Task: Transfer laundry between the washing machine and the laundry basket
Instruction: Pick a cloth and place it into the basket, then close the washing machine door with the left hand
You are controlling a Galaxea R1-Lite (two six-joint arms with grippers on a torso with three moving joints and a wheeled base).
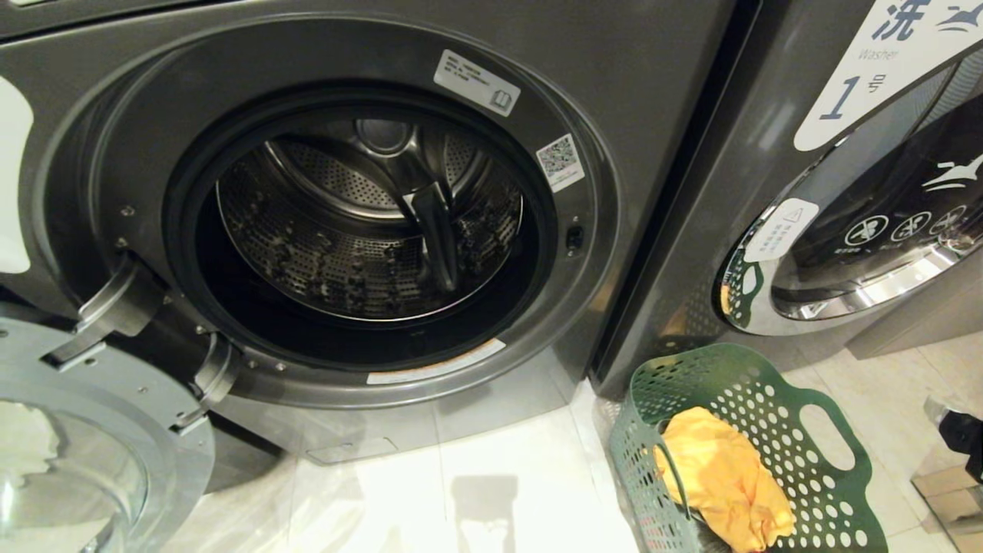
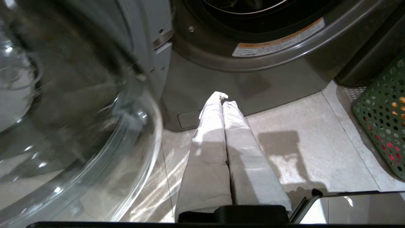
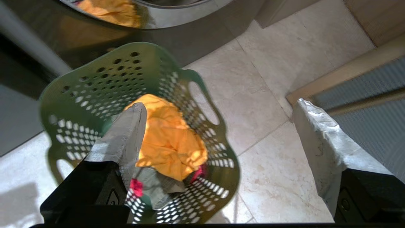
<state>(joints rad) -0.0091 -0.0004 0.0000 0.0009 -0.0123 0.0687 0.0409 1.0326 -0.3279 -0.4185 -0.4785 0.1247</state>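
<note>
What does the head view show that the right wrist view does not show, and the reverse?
Only the head view shows the washing machine's empty drum, its open door and the neighbouring machine's label 1.

Only the right wrist view shows both fingers of the right end effector, open above the basket, and red and grey garments under the yellow one.

Both show the green laundry basket holding the yellow-orange garment on the tiled floor.

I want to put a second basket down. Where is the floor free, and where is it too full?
The pale floor is bare between the open washer's front and the green basket. More bare tile lies to the basket's right. It is crowded at left, where the open glass door hangs low. The basket holds yellow clothing.
</note>
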